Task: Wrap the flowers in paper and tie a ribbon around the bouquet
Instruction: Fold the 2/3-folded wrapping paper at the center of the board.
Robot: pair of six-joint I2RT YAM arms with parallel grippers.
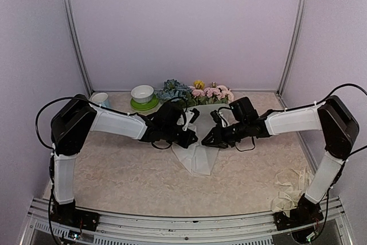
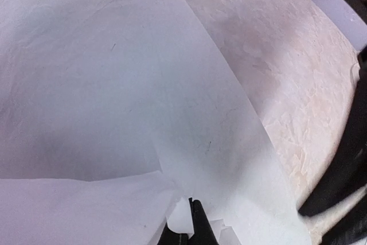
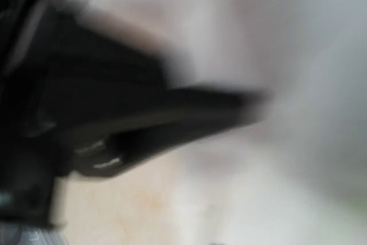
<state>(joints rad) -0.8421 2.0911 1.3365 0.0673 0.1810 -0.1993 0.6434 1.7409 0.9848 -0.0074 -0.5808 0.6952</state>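
White paper [image 1: 198, 159] cone w/ tip near, mid surface [image 1: 114, 170], blue, pink & yellow flowers [image 1: 198, 92] at far end, left jaws closed on paper's left edge, right jaws by its right edge, open/closed can't tell, cream ribbon [image 1: 289, 190] bunched near right

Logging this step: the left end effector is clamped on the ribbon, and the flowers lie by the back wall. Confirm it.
One slip: the left end effector is clamped on the paper, as the left wrist view shows. The flowers do lie by the back wall.
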